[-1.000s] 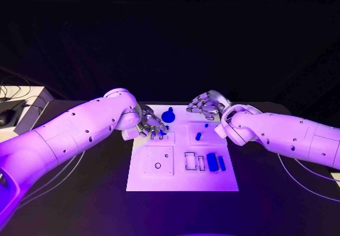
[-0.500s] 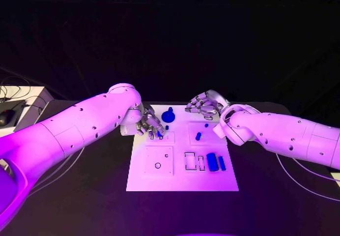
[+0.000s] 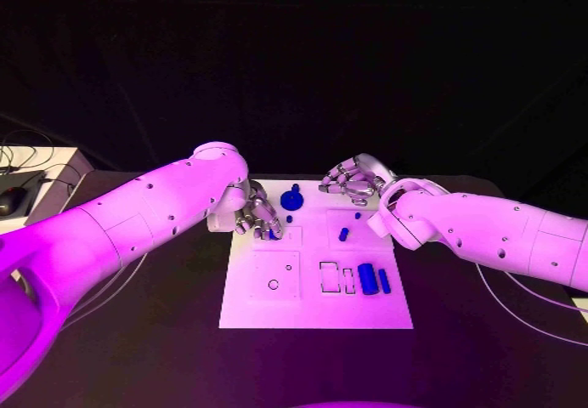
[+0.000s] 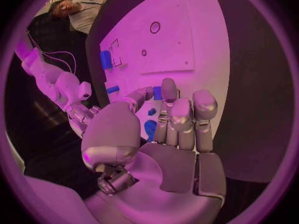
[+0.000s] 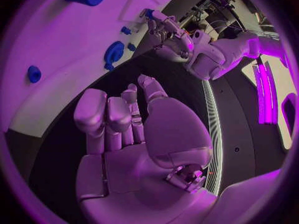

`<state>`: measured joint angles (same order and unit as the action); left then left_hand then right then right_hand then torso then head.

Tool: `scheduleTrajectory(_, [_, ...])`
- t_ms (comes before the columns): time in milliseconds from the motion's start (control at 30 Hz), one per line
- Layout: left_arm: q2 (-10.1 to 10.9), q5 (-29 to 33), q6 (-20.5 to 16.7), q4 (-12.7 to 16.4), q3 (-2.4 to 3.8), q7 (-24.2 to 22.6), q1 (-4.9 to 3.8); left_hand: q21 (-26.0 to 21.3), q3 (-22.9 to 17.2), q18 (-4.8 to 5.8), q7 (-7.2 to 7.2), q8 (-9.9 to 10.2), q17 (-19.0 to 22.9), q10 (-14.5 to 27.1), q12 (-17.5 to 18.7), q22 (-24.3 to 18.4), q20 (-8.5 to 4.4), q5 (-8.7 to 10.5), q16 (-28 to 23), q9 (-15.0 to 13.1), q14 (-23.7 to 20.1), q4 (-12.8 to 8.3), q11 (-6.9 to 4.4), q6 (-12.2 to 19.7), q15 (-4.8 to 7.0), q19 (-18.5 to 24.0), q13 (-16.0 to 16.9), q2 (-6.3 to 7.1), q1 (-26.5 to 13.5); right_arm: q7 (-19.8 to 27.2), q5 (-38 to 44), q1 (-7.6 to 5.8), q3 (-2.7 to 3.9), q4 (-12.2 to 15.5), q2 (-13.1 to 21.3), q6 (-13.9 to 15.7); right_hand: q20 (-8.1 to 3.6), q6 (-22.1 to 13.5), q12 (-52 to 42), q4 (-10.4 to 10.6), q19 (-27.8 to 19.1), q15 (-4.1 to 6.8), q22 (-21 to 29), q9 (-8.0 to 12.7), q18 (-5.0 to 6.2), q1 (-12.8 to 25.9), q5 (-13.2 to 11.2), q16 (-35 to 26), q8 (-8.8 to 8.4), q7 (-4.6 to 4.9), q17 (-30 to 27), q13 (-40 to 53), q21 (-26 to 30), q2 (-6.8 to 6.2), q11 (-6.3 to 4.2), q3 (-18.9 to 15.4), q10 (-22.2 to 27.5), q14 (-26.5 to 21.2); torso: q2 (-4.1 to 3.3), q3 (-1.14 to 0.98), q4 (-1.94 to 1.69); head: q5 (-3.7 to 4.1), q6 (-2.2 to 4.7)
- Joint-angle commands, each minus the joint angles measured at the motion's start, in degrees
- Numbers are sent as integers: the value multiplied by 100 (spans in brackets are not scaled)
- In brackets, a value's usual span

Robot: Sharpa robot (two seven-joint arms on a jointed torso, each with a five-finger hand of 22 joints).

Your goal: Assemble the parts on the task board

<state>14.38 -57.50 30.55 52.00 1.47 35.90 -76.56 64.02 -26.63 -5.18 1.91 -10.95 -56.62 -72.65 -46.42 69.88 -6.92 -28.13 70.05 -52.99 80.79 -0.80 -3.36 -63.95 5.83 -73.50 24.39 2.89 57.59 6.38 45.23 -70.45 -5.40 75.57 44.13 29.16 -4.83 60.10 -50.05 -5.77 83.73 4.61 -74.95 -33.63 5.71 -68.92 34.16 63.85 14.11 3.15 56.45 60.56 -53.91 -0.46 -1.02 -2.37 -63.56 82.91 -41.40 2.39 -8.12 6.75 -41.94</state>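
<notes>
The white task board (image 3: 315, 299) lies mid-table. My left hand (image 3: 258, 218) hovers over its far left corner. In the left wrist view its thumb and a finger (image 4: 168, 88) pinch a small blue part (image 4: 157, 93). A round blue part (image 3: 291, 201) stands just right of that hand. My right hand (image 3: 353, 182) hangs over the board's far edge, holding nothing, its fingers loosely apart (image 5: 109, 114). Two small blue parts (image 3: 358, 216) (image 3: 344, 234) lie on the board below it. A blue cylinder (image 3: 366, 274) and a thinner blue bar (image 3: 383, 281) lie at the right, beside empty slots (image 3: 330, 277).
A square plate with two small holes (image 3: 274, 276) sits on the board's left half. At the table's far left, a pale box (image 3: 36, 183) stands with cables. Dark tabletop (image 3: 490, 348) surrounds the board.
My left arm has swung a little, and its hand drifted slightly left over the board's far corner with the small part. The right hand has barely moved.
</notes>
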Motion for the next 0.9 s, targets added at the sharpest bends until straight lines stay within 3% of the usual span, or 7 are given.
scheduleTrajectory(33, [-38,79,43,-16,-12,11,-3,21,-1040,58,-36,13,-10,-57,29,9,7,-17,24,-5,8,-1054,-7,-62,21,-53,1,-103,140,26,59,-2,2,7,-7,-58,-82,51,36,-25,386,27,-695,5,-43,0,23,-31,-19,6,-5,6,33,9,-17,2,-24,0,-3,3,3,-2,-3])
scheduleTrajectory(433, [-86,81,-314,-54,-30,-12,6,39,-1031,54,-39,22,-19,-64,17,21,6,-15,35,-29,14,-1049,-11,-66,25,-68,7,-111,139,28,62,-4,2,15,-12,-56,-82,51,36,-25,386,27,-695,5,-43,0,23,-31,-19,6,-5,6,33,9,-17,2,-24,0,-9,-4,8,17,-19])
scheduleTrajectory(900, [-113,34,-254,-134,-42,-6,18,59,-1024,55,-42,37,-35,-67,7,37,7,-32,52,-51,17,-1053,-12,-80,24,-77,10,-95,155,33,62,-6,2,17,-17,-58,-83,56,37,-53,387,27,-695,6,-43,8,26,-29,-20,5,0,11,34,14,-18,10,-29,3,0,-8,11,17,-37])
